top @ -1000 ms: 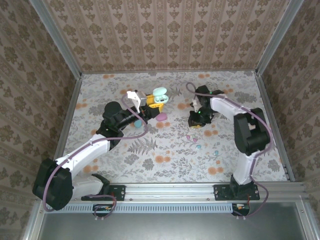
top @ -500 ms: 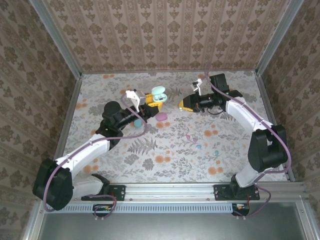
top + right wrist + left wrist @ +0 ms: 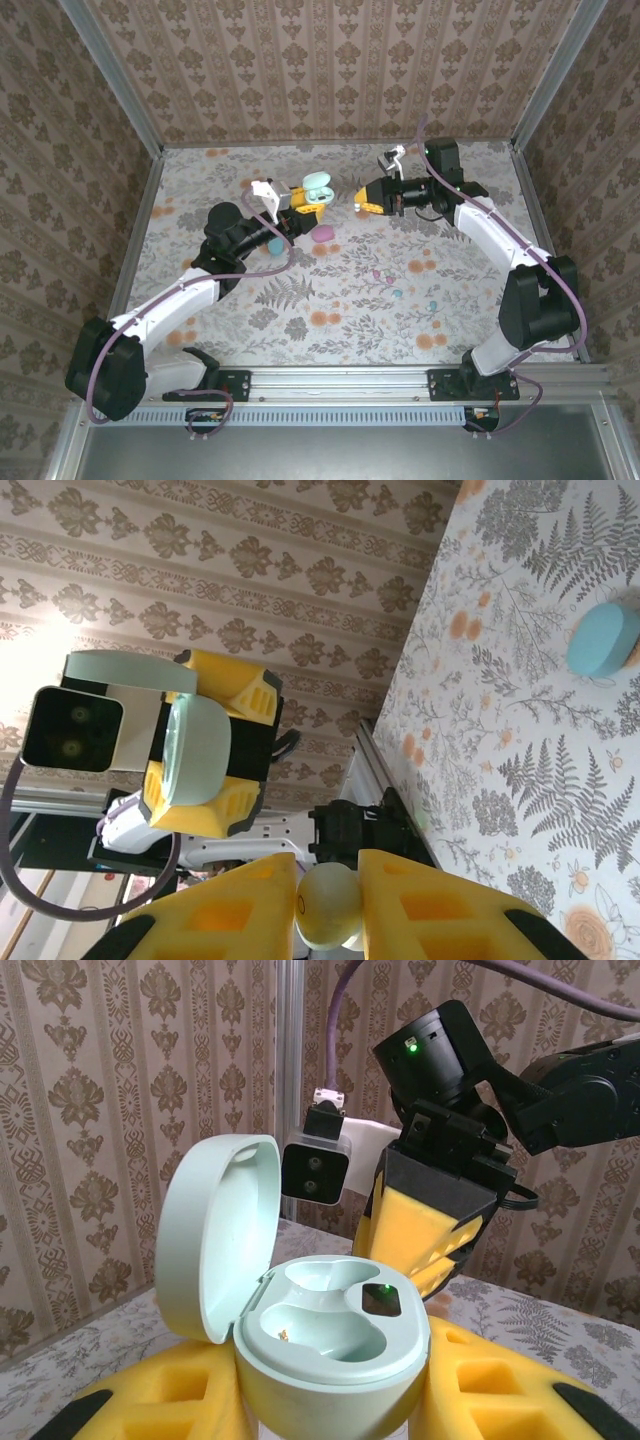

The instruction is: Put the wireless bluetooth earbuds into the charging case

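Walls (image 3: pixel 340 70): patterned brown wallpaper on three sides of the table.
Table (image 3: pixel 330 320): covered with a cloth of ferns and orange flowers.
Left arm (image 3: pixel 170 305): reaches from the near left corner toward the far middle of the table.
Right arm (image 3: pixel 495 235): bends up the right side, its wrist turned left toward the other arm.
Left gripper (image 3: pixel 303 204): yellow fingers clamped on the lower half of the mint case, holding it above the cloth.
Right gripper (image 3: pixel 366 198): raised, pointing at the left gripper from just beside it, its fingers pinched on the held earbud.
Mint case (image 3: pixel 330 1340): upright between the left fingers, lid hinged open to the left, two moulded wells facing up.
Pink case (image 3: pixel 323 232): on the cloth, just below the mint case in the top view.
Blue case (image 3: pixel 603 640): lying on the cloth, apart from both grippers.
Held earbud (image 3: pixel 328 908): pale green and rounded, between the right fingertips, apart from the mint case.
Loose earbuds (image 3: pixel 396 293): a few tiny pastel buds scattered on the cloth near the table's middle, well apart from the cases.
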Available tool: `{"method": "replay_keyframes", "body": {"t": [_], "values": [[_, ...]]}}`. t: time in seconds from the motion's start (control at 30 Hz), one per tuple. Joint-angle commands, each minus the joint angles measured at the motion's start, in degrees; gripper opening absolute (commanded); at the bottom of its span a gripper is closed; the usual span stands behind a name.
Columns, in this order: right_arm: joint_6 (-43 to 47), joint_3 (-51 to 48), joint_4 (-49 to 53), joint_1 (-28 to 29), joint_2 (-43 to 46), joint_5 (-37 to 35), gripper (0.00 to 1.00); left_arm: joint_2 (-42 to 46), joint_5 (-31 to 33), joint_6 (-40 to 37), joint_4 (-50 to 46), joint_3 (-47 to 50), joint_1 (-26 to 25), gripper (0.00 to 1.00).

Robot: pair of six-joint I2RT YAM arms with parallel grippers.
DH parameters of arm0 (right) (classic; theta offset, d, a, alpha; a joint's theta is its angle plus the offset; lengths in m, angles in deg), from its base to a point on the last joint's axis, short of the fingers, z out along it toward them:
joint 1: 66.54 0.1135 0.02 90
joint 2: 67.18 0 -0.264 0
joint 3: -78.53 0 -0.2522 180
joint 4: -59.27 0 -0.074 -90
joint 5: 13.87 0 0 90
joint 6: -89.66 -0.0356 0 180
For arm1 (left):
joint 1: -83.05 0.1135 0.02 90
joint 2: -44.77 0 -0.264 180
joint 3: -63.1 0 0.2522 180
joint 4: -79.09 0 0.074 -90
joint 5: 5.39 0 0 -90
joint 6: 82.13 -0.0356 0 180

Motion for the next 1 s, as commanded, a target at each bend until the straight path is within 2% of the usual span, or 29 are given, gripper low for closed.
{"method": "replay_keyframes", "body": {"t": [0.0,0.13,0.3,0.47,0.97], "values": [[-4.16,0.29,-3.07,0.47,1.11,0.55,0.25,0.18,-0.43,-1.17,1.12,-1.16,0.58,0.30],[-6.43,0.50,-1.41,0.60,1.25,-3.85,0.25,0.02,-0.70,-1.48,0.56,-1.30,0.58,0.30],[-8.80,0.16,-4.62,1.42,2.68,-6.82,0.24,0.01,-1.22,-2.24,-0.36,-1.22,0.65,0.30],[-3.31,2.90,0.17,2.13,5.66,-10.41,0.24,-0.15,-3.56,-1.44,1.25,-0.68,1.37,0.30],[9.16,9.82,6.83,8.07,7.31,-12.31,0.24,-2.06,-9.57,-0.28,4.10,-1.43,1.92,0.31]]}}
